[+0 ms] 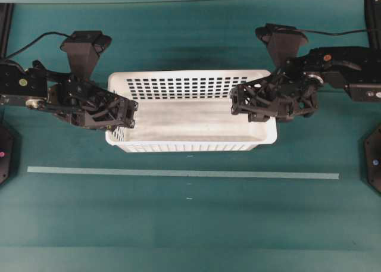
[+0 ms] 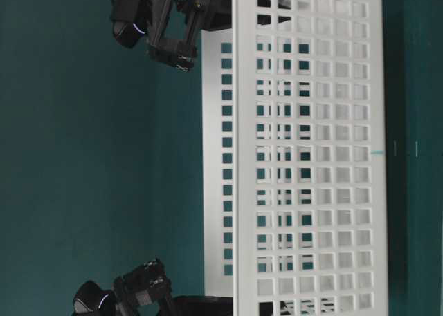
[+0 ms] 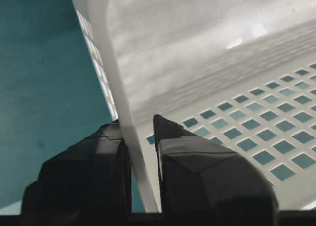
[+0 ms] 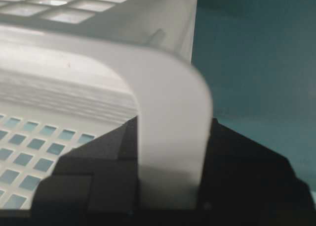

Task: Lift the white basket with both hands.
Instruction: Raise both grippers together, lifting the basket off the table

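I have the white basket pinched at both short ends. My left end effector, at the left of the overhead frame, is clamped across the end wall — the left wrist view shows one finger outside the wall and the other inside, with the white rim running up between them. My right end effector, at the right of that frame, is likewise clenched on the opposite rim, which fills the centre of the right wrist view with dark fingers on either side.

So the grasp on both sides is done. As to the lift itself, I judge it at least begun: the basket sits mid-frame above the pale tape line on the green table, and in the sideways table-level view its floor looks apart from the table, though I cannot be sure of the gap. What is left is to raise it clear, level, with both ends together.

No brand, label or readable writing shows on the basket or the arms — only small coloured dots on the arm housings
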